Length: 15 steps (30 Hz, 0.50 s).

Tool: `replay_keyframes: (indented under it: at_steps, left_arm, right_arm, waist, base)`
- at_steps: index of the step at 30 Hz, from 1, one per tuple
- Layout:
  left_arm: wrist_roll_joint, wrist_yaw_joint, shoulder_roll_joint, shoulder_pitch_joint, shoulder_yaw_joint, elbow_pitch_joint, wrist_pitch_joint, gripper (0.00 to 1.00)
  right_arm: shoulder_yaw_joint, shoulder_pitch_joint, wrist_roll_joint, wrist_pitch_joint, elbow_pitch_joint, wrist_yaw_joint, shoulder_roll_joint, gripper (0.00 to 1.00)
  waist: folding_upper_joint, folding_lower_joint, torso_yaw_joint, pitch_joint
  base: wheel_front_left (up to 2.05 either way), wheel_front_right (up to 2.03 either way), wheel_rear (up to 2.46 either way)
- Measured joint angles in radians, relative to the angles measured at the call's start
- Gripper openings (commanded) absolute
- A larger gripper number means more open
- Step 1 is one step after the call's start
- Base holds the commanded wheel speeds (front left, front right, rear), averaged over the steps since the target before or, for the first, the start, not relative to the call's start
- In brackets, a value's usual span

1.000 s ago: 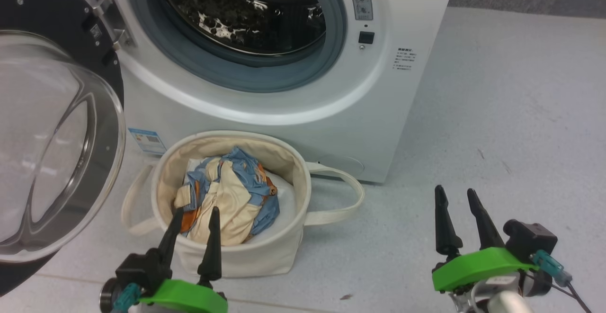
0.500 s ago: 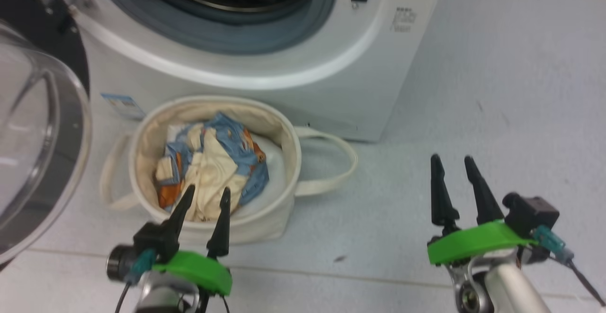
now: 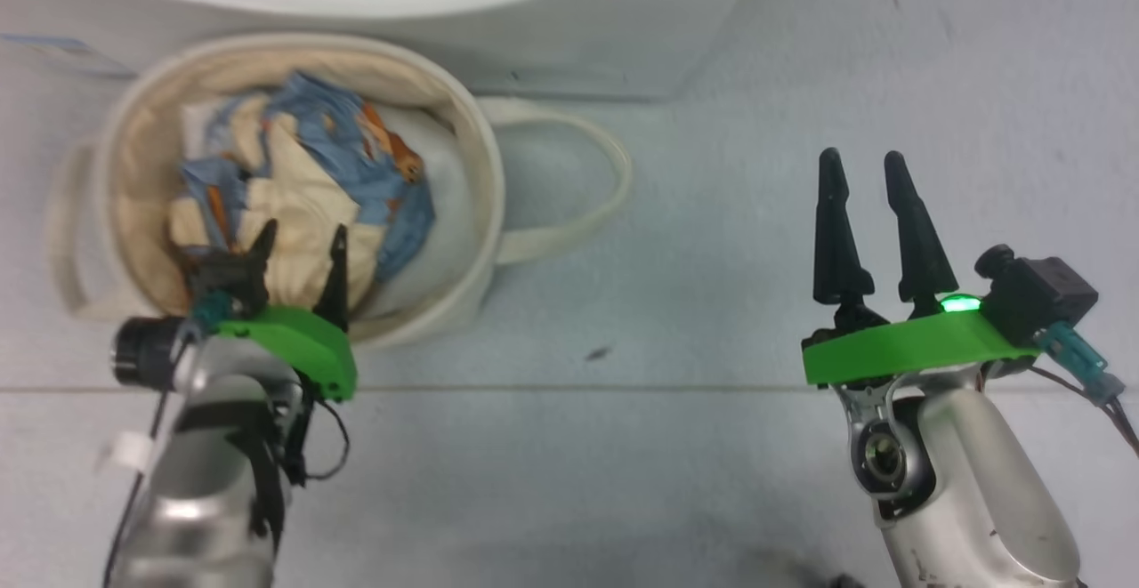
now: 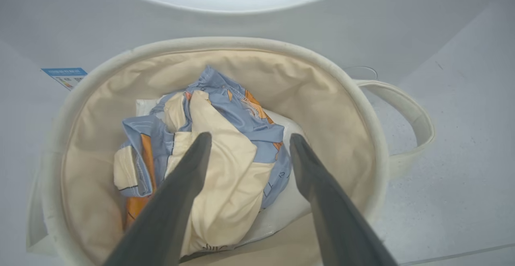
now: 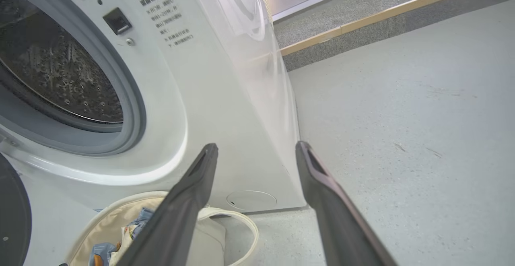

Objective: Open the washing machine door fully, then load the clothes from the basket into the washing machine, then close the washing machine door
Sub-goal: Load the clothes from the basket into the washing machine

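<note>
Hovering just over the basket (image 4: 249,42), the left end effector (image 4: 250,137) has its two fingers spread wide apart with nothing between them, tips pointing down at the patterned garment (image 4: 229,161). So the step in hand looks like the first pick of the loading part.

The cream, blue and orange garment sits crumpled in the middle of the basket on top of a plain white pad (image 4: 283,211). The basket stands on the floor (image 3: 712,214) right up against the front of the washing machine (image 5: 225,109), with one loop handle (image 3: 605,170) flopped out to the right. Can't tell whether anything smaller is buried under the bundle.

The right end effector (image 3: 861,157) is spread open and empty too, parked over bare floor well apart from the basket. In its wrist view the drum (image 5: 52,69) is uncovered behind the grey gasket (image 5: 132,109). A dark curved edge at the lower left is probably the washing machine door (image 5: 12,217), so the door-opening part seems done.

Next move, as a guess: the left arm goes down so the fingers straddle a raised fold of cloth. They need to close on the fabric alone, not pinch the white pad or the basket's soft wall. After that it's a lift up to the drum opening above. Loose cloth may trail, so a central bite looks safest.
</note>
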<state>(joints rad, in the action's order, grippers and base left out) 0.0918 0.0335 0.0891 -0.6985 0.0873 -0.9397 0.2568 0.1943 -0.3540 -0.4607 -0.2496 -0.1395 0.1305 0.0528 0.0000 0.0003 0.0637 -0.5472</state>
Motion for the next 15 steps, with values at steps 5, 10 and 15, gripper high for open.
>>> replay_keyframes:
  at_steps: [5, 10, 15]
  left_arm:
    - [0.007, 0.001, 0.02, -0.14, -0.019, -0.15, 0.0, 1.0]
    - [0.021, 0.002, 0.031, -0.27, -0.037, -0.275, 0.0, 1.0]
    - [0.031, 0.029, 0.041, -0.34, -0.038, -0.33, -0.059, 1.0]
  right_arm:
    - [-0.002, -0.035, -0.009, 0.0, 0.01, 0.0, 0.0, 1.0]
    - [-0.007, -0.07, -0.026, 0.0, 0.018, 0.0, 0.0, 1.0]
    - [-0.01, -0.085, -0.026, 0.0, 0.028, 0.0, 0.0, 1.0]
  waist:
    - [0.0, -0.0001, 0.039, -0.096]
    - [0.0, -0.0001, 0.068, -0.176]
    - [0.0, -0.0001, 0.084, -0.224]
  base:
    - [0.0, 0.0, 0.0]
    - [0.0, 0.0, 0.0]
    - [0.0, 0.0, 0.0]
